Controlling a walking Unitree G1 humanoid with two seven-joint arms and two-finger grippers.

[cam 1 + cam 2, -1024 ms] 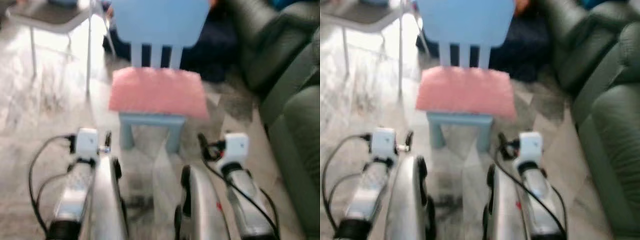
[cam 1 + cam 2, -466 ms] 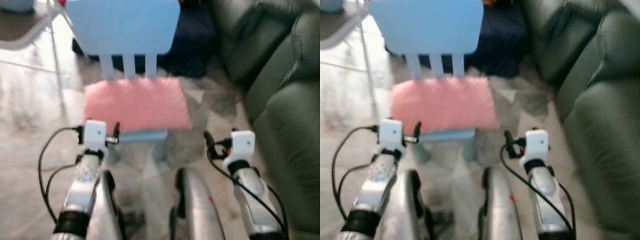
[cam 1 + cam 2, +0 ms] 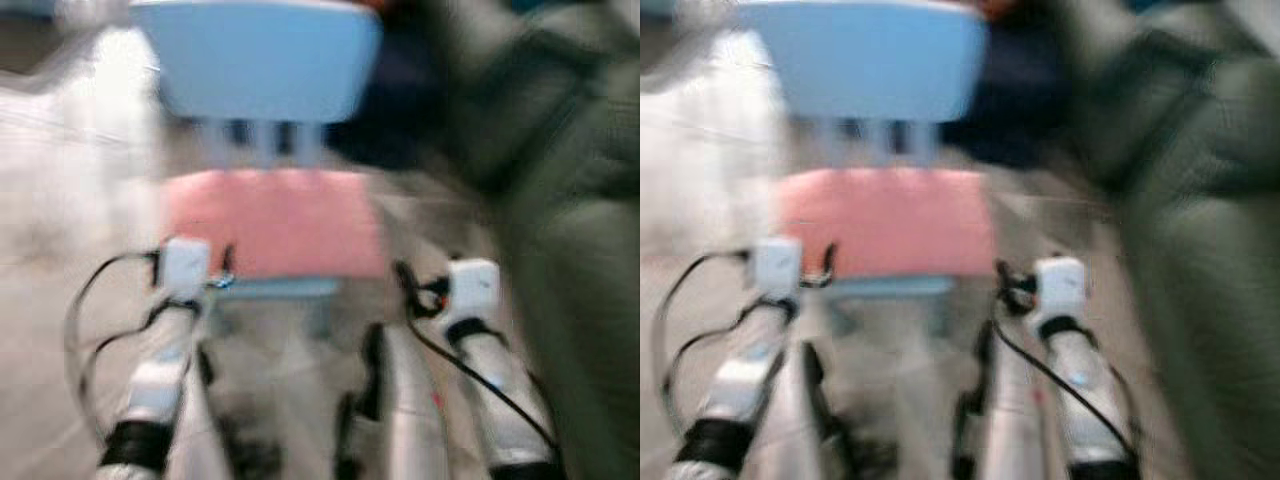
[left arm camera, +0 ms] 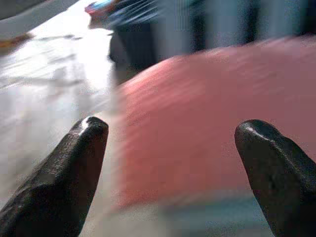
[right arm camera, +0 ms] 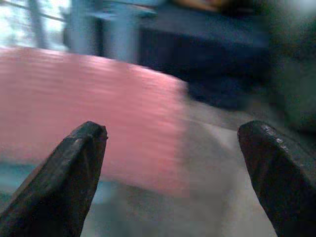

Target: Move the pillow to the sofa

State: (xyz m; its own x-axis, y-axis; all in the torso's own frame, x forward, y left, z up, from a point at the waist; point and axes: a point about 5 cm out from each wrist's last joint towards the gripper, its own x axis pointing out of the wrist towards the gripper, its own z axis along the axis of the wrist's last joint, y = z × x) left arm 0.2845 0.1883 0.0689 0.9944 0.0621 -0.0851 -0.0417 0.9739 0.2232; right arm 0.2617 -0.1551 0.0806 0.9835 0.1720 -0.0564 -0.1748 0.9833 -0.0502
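Note:
A flat pink pillow [image 3: 272, 222] lies on the seat of a small light-blue chair [image 3: 265, 70] straight ahead; the picture is blurred. My left gripper [image 4: 173, 133] is open, its fingers [image 4: 74, 168] spread just short of the pillow's [image 4: 212, 118] near left corner. My right gripper [image 5: 173, 133] is open too, fingers [image 5: 64, 173] wide, close before the pillow's [image 5: 89, 103] near right corner. Both silver arms reach forward, the left wrist [image 3: 185, 268] and right wrist [image 3: 470, 288] flanking the chair's front. The dark green sofa [image 3: 570, 200] stands at the right.
A dark navy object [image 3: 410, 110] sits on the floor behind the chair, between it and the sofa. A pale table leg and bright marbled floor [image 3: 70, 180] lie to the left. The sofa's front runs close along my right arm.
The camera has shifted and blurred as I move. Both wrists have come up closer to the chair's front edge, nearer the pillow's near corners.

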